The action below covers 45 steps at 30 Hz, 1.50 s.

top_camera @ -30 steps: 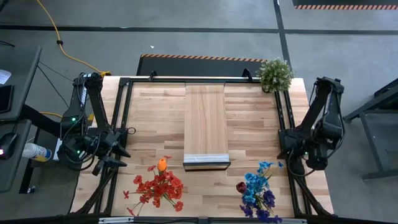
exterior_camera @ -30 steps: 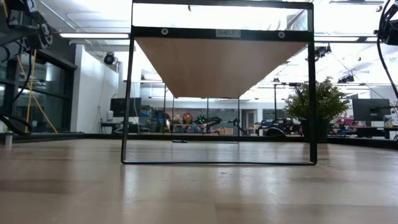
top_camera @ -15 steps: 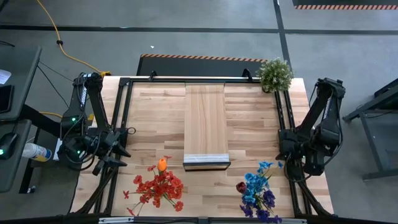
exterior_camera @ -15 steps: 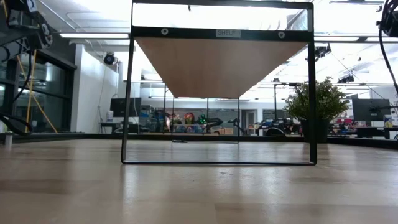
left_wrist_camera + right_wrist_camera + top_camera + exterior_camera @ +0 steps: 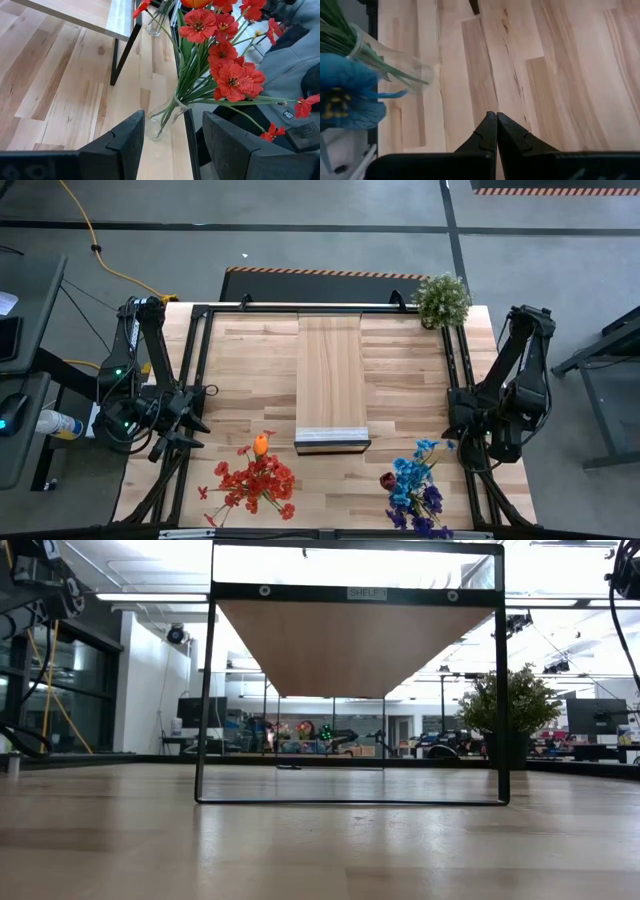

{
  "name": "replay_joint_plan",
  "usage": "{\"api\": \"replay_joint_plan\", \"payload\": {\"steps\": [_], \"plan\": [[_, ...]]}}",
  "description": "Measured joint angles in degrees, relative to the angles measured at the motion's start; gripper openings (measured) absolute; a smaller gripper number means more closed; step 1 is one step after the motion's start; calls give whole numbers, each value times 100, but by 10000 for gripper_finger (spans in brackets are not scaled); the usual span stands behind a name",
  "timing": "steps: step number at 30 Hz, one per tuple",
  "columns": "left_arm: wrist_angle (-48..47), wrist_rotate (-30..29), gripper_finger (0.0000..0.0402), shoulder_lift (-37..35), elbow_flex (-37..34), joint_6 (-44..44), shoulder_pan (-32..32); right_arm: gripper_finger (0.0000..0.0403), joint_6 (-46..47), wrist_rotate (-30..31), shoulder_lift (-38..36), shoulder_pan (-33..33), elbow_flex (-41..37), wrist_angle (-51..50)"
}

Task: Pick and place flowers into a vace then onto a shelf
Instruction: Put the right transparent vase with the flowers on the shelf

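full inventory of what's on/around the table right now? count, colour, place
red flowers: one bunch with an orange head, in a clear vase, table front-left
blue flowers: one bunch, blue-purple with a maroon head, in a clear vase, table front-right
shelf: one, light wood, black frame, table centre
potted plant: one, pale green, back-right corner
left gripper: open, empty, left edge beside the red flowers
right gripper: shut, empty, right edge
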Motion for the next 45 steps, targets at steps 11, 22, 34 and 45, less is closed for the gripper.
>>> {"api": "replay_joint_plan", "payload": {"steps": [11,22,34,45], "plan": [[2,2,232,0,0,-2,2,0,162,11,2,0,0,105],[2,2,232,0,0,-2,1,0,193,-133,2,0,0,98],[2,2,232,0,0,-2,1,0,-109,-52,2,2,0,115],[4,2,232,0,0,-3,0,0,634,321,451,606,0,436]]}}
